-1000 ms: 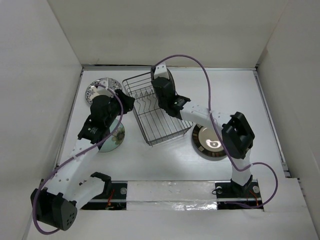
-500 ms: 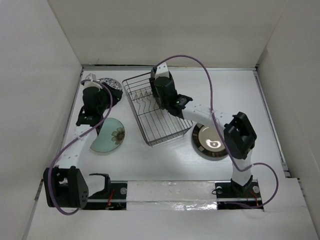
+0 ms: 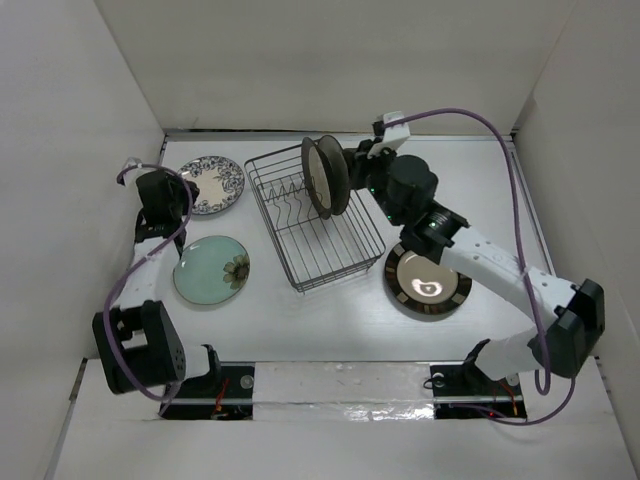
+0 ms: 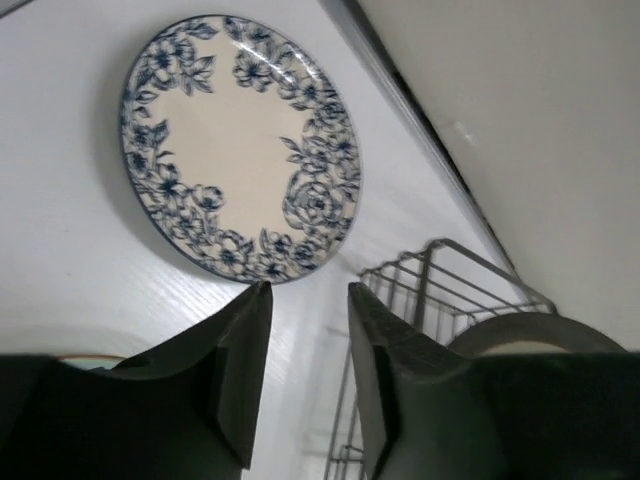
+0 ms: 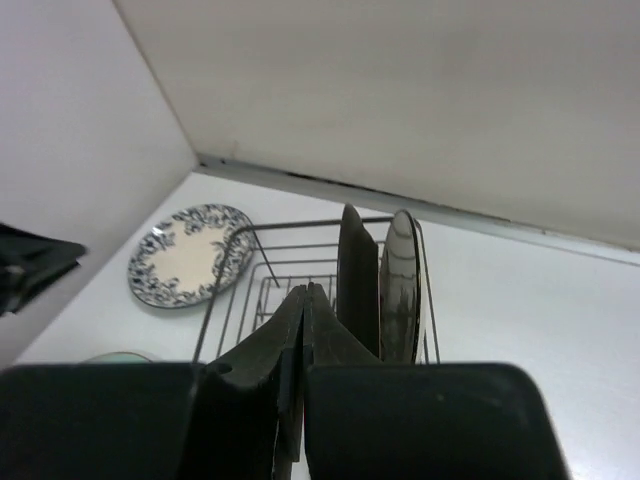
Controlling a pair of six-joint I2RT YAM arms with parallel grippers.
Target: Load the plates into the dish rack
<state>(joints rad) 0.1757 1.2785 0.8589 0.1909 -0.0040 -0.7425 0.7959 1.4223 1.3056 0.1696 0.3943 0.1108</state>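
Note:
The wire dish rack (image 3: pixel 318 240) stands mid-table. A dark-rimmed cream plate (image 3: pixel 320 176) and a black plate (image 3: pixel 340 182) stand upright at its far end; the right wrist view shows them edge-on (image 5: pixel 358 275). The blue-floral plate (image 3: pixel 210 184) and the pale green plate (image 3: pixel 212 270) lie flat left of the rack. Another dark-rimmed cream plate (image 3: pixel 428 281) lies flat to its right. My left gripper (image 3: pixel 182 198) is open and empty, just short of the blue-floral plate (image 4: pixel 240 150). My right gripper (image 3: pixel 358 172) is shut and empty, beside the standing plates.
White walls enclose the table on the left, back and right. The left arm runs along the left wall. The right arm arcs over the cream plate on the right. Purple cables loop above both arms.
The left arm swung out to the far left, uncovering the green and blue-floral plates. The right arm drew back right from over the rack, and two plates now show standing in it.

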